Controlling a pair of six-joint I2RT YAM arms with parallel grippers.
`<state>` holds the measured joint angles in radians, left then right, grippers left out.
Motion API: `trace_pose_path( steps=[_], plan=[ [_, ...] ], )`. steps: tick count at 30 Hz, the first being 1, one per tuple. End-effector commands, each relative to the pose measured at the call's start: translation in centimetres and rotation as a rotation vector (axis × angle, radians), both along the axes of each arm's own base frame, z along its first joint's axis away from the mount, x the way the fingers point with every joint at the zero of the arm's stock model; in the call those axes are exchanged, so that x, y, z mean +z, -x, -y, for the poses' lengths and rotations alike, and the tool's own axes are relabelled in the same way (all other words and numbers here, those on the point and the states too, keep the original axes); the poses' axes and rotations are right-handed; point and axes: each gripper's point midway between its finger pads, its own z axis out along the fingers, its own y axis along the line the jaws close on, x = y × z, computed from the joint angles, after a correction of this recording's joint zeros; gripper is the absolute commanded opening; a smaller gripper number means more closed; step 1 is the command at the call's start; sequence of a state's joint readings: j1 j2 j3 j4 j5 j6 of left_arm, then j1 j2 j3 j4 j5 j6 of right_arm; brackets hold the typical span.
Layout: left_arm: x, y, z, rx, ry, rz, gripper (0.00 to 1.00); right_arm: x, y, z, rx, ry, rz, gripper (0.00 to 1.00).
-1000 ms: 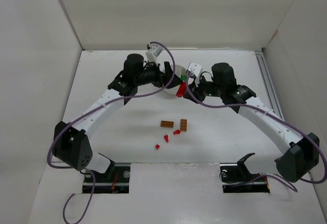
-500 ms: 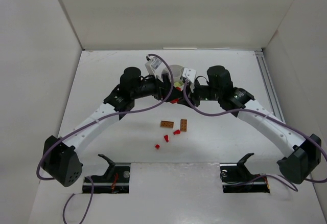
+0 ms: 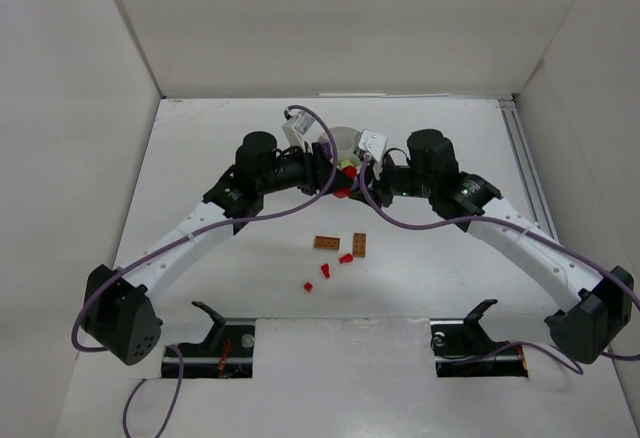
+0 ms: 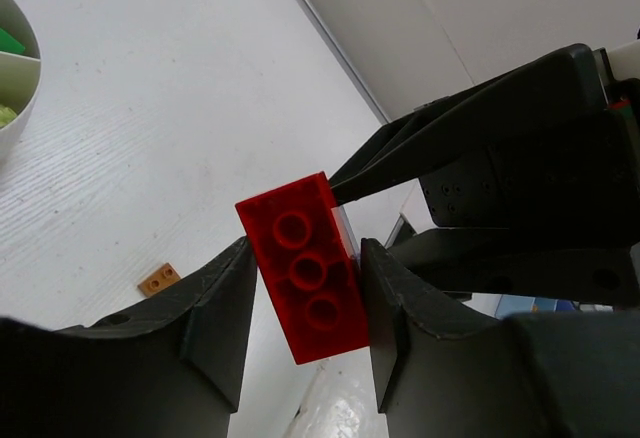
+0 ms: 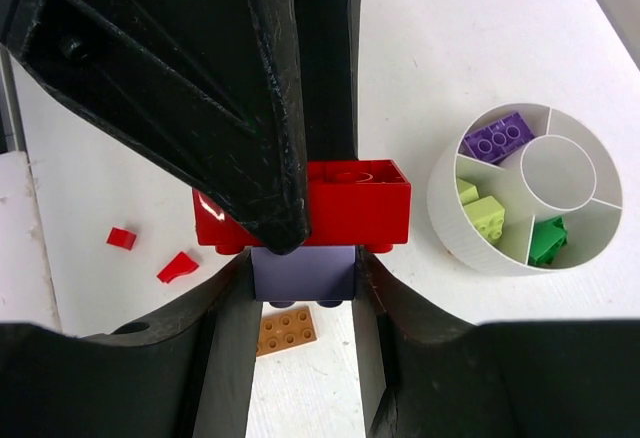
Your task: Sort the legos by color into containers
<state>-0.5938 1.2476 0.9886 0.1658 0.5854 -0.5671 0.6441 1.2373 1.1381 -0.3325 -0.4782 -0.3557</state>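
Here, beside the dish (image 5: pixel 447 220), left gripper (image 4: pixel 305 293) pinches a red brick (image 4: pixel 300 258); right gripper (image 5: pixel 303 280) pinches a purple brick (image 5: pixel 303 272) touching it.

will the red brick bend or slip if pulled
The red brick looks hard and glossy, so probably stiff but slippery. The left claw pinches its flat sides, which should hold. It seems stuck on the purple brick in the right claw, so it may pop free suddenly.
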Motion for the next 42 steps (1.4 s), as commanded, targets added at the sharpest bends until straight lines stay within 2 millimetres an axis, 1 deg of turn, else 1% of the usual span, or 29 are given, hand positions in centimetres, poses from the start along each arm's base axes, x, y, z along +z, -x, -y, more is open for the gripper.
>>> trace_pose_path(
  steps=[1,2,3,6,7,9,10,14,17,18,20,21,22,23,24,25,27,28,29,30,31,32,34,35,36,37,38,39,42],
  plan=[
    [1.7,0.6,-0.2,-0.018,0.013,0.063,0.05,3.8,-0.6,-0.8,-0.006,-0.082,0.077,0.07],
    [2.2,0.0,-0.3,0.015,0.013,0.076,0.00,3.5,-0.7,-0.6,-0.020,-0.073,0.074,0.07],
    [1.5,-0.2,-0.6,0.037,-0.008,0.054,0.00,3.5,-0.9,-0.5,-0.034,-0.068,0.077,0.07],
    [3.6,-1.4,-1.9,0.140,0.011,0.082,0.00,1.6,-1.2,0.3,-0.078,-0.022,0.048,0.04],
    [3.7,-1.7,-2.5,0.163,0.008,0.082,0.00,0.4,-1.3,0.6,-0.094,-0.001,0.033,0.04],
    [4.7,-2.8,-4.6,0.238,0.023,0.097,0.00,0.0,-1.2,1.5,-0.135,-0.004,0.015,0.04],
    [4.8,-3.2,-5.5,0.276,0.021,0.088,0.00,-1.4,-1.3,2.0,-0.149,0.017,-0.009,0.04],
    [5.5,-4.5,-8.3,0.389,0.016,0.102,0.00,-2.0,-1.2,3.3,-0.193,-0.001,-0.040,0.03],
    [5.0,-4.9,-9.1,0.411,-0.003,0.092,0.00,-2.0,-1.2,3.3,-0.184,-0.007,-0.045,0.01],
    [5.2,-4.8,-9.1,0.411,-0.003,0.092,0.00,-0.9,-1.5,3.1,-0.184,-0.029,-0.018,0.01],
    [3.9,-5.4,-9.6,0.451,-0.040,0.055,0.00,-0.8,-2.2,2.7,-0.184,-0.027,-0.022,0.03],
    [3.3,-5.6,-9.8,0.464,-0.056,0.039,0.00,0.6,-2.9,2.2,-0.180,-0.042,0.010,0.03],
    [3.0,-5.7,-10.1,0.481,-0.067,0.031,0.00,-0.4,-4.1,1.7,-0.193,-0.017,-0.013,0.03],
    [2.3,-6.1,-10.7,0.525,-0.094,0.014,0.00,0.8,-5.2,1.4,-0.214,-0.022,0.007,0.03],
    [1.8,-6.2,-11.2,0.552,-0.111,0.005,0.00,0.9,-6.2,1.0,-0.227,-0.016,0.008,0.03],
    [1.9,-6.2,-11.8,0.580,-0.120,0.006,0.00,-1.4,-7.4,0.5,-0.226,0.048,-0.030,0.03],
    [1.5,-6.6,-13.2,0.666,-0.147,-0.007,0.00,-1.9,-9.0,-0.3,-0.242,0.083,-0.033,0.05],
    [0.8,-6.2,-13.9,0.691,-0.171,-0.022,0.00,-0.7,-10.0,-1.1,-0.242,0.078,-0.005,0.05],
    [0.9,-6.4,-14.6,0.727,-0.170,-0.029,0.00,-2.8,-11.3,-1.6,-0.261,0.122,-0.038,0.06],
    [1.1,-6.3,-15.3,0.763,-0.175,-0.021,0.00,-3.2,-12.4,-1.5,-0.296,0.144,-0.035,0.06],
    [0.3,-6.2,-15.6,0.771,-0.198,-0.039,0.00,-2.1,-13.5,-2.0,-0.300,0.138,-0.008,0.06],
    [0.7,-6.1,-15.8,0.781,-0.191,-0.029,0.00,-3.9,-14.4,-2.4,-0.309,0.173,-0.036,0.06],
    [0.7,-6.0,-16.4,0.806,-0.201,-0.028,0.00,-4.4,-15.3,-3.3,-0.310,0.196,-0.034,0.06],
    [0.4,-5.9,-16.6,0.815,-0.213,-0.036,0.00,-3.5,-16.2,-3.5,-0.323,0.192,-0.020,0.06],
    [0.4,-5.7,-16.9,0.826,-0.219,-0.036,0.00,-5.2,-17.0,-3.9,-0.333,0.222,-0.041,0.06],
    [0.4,-5.9,-17.3,0.850,-0.225,-0.032,0.00,-5.7,-17.7,-3.8,-0.356,0.242,-0.042,0.06],
    [0.2,-5.8,-17.4,0.849,-0.233,-0.039,0.00,-4.9,-18.3,-4.5,-0.354,0.241,-0.020,0.06],
    [0.2,-5.9,-17.6,0.862,-0.237,-0.037,0.00,-7.2,-18.6,-4.5,-0.358,0.289,-0.058,0.06],
    [0.3,-5.8,-17.8,0.868,-0.247,-0.031,0.00,-8.2,-19.3,-4.9,-0.370,0.329,-0.053,0.08]
  ],
)
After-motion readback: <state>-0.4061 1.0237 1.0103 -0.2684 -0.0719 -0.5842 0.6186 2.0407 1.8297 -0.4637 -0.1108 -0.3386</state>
